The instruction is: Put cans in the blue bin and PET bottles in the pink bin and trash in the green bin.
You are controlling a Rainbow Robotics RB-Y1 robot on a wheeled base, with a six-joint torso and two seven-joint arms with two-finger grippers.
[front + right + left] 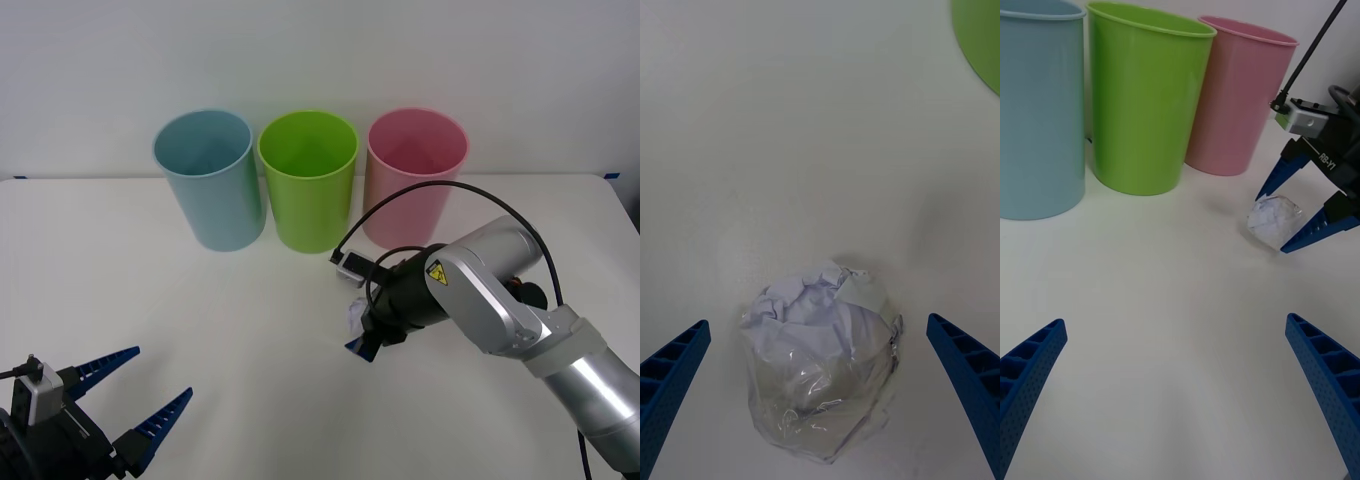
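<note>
Right gripper [1298,208] is down at the table [250,330], fingers spread wide and straddling the trash [820,360]; no pad contact yet, so it looks lined up for a pinch. Trash sits on the table just near of the green bin [308,180] and pink bin [415,170], so the carry should be short. Blue bin [207,178] is far left. Left gripper [125,400] is parked near-left, fingers wide, holding nothing.
</note>
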